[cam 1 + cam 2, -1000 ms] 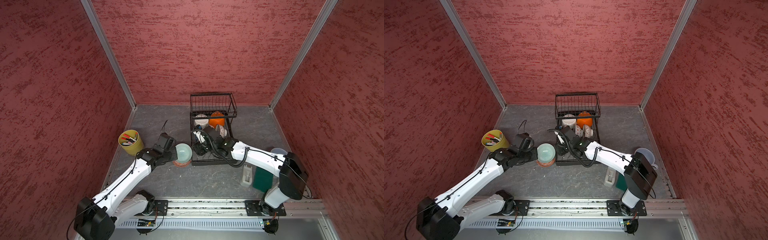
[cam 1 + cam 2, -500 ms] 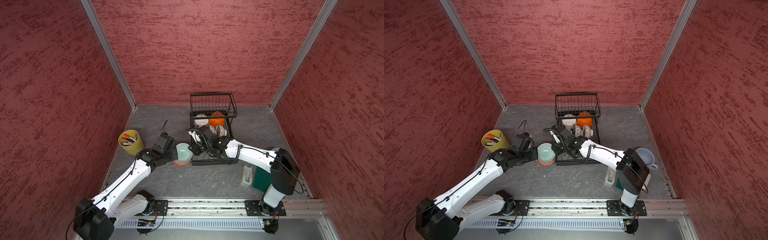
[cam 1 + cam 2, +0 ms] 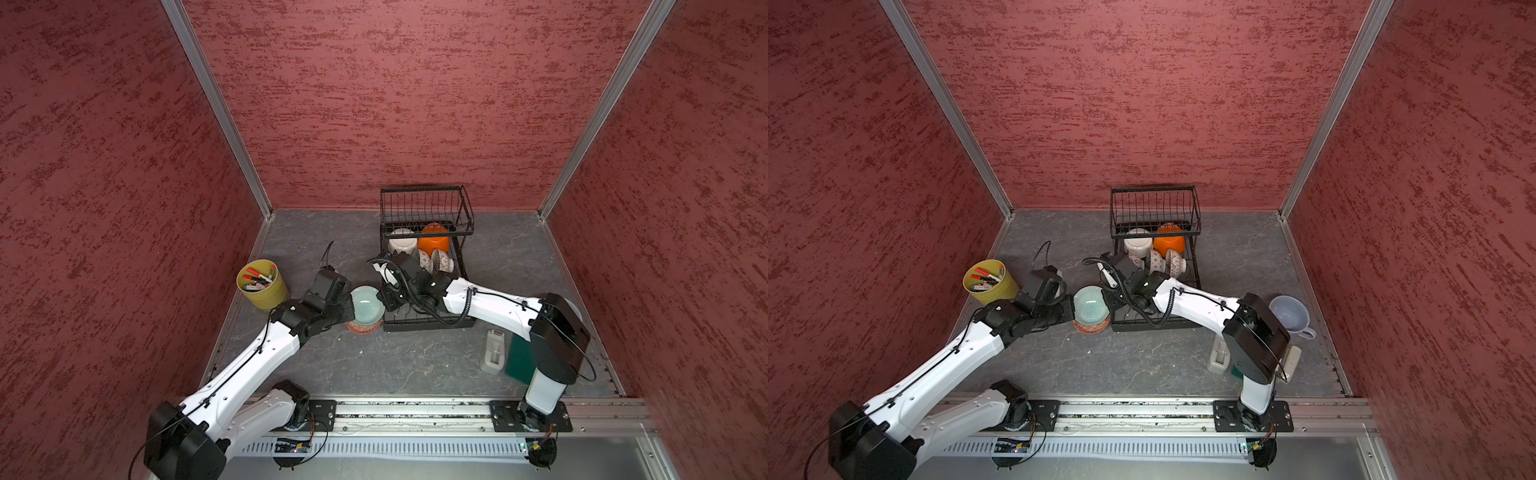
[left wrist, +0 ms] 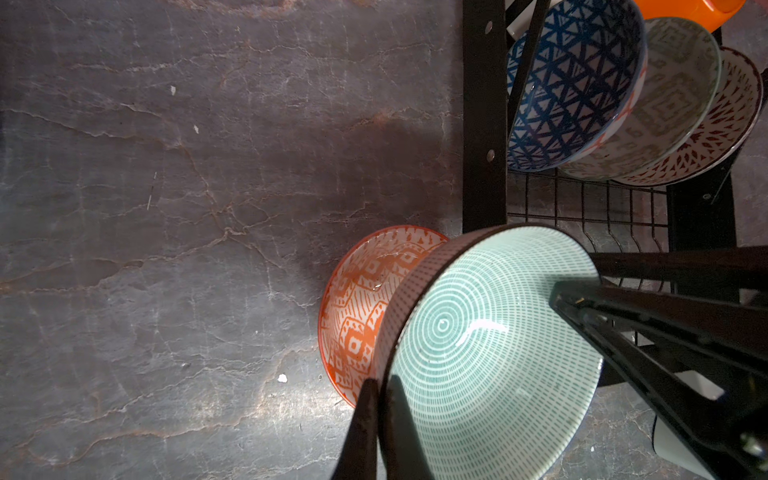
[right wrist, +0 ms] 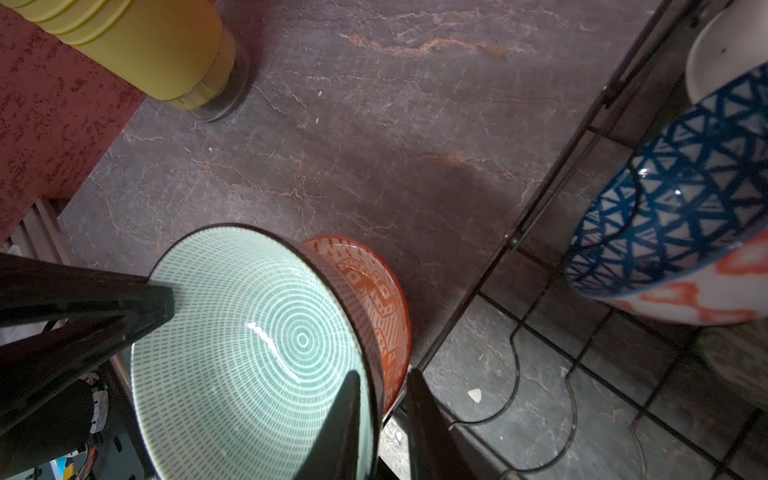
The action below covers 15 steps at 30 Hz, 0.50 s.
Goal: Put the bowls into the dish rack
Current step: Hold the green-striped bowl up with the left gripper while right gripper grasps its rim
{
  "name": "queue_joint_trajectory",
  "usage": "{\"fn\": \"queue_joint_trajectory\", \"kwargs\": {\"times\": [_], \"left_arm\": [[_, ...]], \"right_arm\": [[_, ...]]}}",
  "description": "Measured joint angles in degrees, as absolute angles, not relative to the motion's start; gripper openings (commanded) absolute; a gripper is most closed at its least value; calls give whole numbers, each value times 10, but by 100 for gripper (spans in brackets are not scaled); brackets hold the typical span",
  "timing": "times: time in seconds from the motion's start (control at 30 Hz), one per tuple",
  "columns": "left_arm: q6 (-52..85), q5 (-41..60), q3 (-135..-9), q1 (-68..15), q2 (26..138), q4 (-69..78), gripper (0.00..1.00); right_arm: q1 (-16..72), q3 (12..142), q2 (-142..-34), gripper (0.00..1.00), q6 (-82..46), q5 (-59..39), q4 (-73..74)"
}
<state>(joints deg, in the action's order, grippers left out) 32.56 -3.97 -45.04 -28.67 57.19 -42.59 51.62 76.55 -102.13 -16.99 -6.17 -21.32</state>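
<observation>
Facing upward, green bowl [image 3: 365,306], slightly tilted

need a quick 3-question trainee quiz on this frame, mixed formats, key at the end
1. Which bowl does the left gripper clamp by the rim? A) orange plastic bowl B) pale green bowl C) blue-patterned bowl
2. True or false: the orange-patterned bowl stands inside the dish rack.
3. Fill in: the right gripper straddles the pale green bowl's ___.
Key: 1 B; 2 false; 3 rim.
</observation>
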Motion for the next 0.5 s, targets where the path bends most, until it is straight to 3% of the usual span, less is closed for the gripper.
{"fn": "queue_joint_trajectory", "kwargs": {"times": [0.33,0.5], "left_arm": [[326,-43,-450,-287,572,-424,0],[325,-49,-450,-287,572,-425,0]], "right_arm": [[520,784,-1033,0,-172,-54,-226],[521,795,-1040,0,-171,-47,-235]]}}
